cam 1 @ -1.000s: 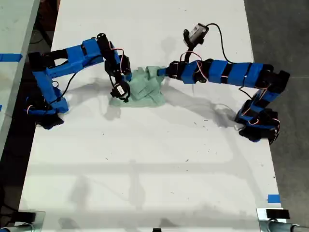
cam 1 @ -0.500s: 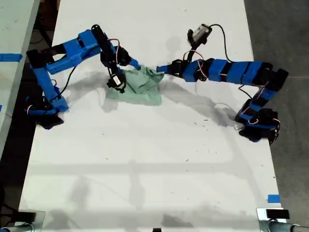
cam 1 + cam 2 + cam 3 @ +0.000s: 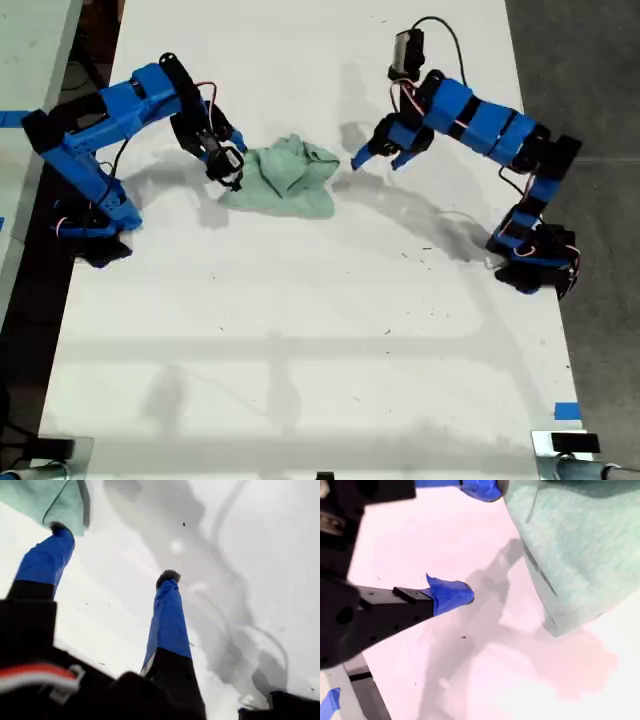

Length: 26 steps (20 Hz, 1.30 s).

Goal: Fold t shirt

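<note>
The t shirt [image 3: 290, 180] lies bunched and wrinkled on the white table [image 3: 300, 330], pale mint green, in the middle of the far half in the exterior view. My first gripper [image 3: 377, 160] hangs open just off the shirt's edge on the exterior view's right. In the first wrist view my first gripper [image 3: 114, 551] holds nothing, and one fingertip [image 3: 60, 527] is close to a corner of the t shirt [image 3: 45, 497]. My second gripper [image 3: 232, 155] is open beside the shirt on the exterior view's left. My second gripper [image 3: 475, 541] is empty in its own view, with the t shirt [image 3: 575, 545] just past its fingers.
Both arm bases stand near the table's side edges in the exterior view [image 3: 95, 220] [image 3: 530, 260]. A camera with a looping cable [image 3: 405, 50] rides above the first arm. Blue tape [image 3: 566, 410] marks the near corner on the exterior view's right.
Both grippers were pinched on the shirt, one on each side, and it stayed in about the same place on the table. Now they have opened, let go and drawn apart sideways. The shirt lies in a heap.
</note>
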Available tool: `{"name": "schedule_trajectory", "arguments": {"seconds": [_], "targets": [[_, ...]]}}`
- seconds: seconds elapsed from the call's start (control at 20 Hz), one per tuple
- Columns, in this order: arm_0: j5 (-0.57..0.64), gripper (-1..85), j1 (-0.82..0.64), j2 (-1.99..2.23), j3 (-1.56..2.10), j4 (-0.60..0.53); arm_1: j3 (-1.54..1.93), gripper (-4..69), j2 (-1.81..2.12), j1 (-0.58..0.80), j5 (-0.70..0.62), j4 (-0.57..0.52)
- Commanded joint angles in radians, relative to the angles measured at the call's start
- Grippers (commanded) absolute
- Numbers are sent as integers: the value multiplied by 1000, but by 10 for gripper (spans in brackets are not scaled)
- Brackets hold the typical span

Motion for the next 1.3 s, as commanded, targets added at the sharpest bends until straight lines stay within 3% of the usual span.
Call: {"name": "schedule_trajectory", "arguments": {"seconds": [0.0,0.2,0.35,0.5,0.65,0.75,0.95,1.15,1.25], "targets": [[-112,231,121,411,118,2,247,294,451,-101,64,29],[-485,57,584,739,293,-41,859,145,1069,-213,219,25],[-606,-1,813,724,555,-301,1279,50,1427,-371,336,-52],[-537,-1,793,658,792,-555,1437,19,1621,-537,365,-149],[-459,-1,733,640,874,-652,1588,42,1706,-571,394,-202],[-442,-1,712,736,951,-664,1758,18,1959,-607,410,-201],[-443,-1,712,1292,1197,-617,1845,18,1948,-594,379,-278],[-385,-1,692,1717,1324,-471,1887,16,1947,-560,244,-316],[-359,-1,687,1717,1359,-476,1888,26,1947,-551,209,-318]]}}
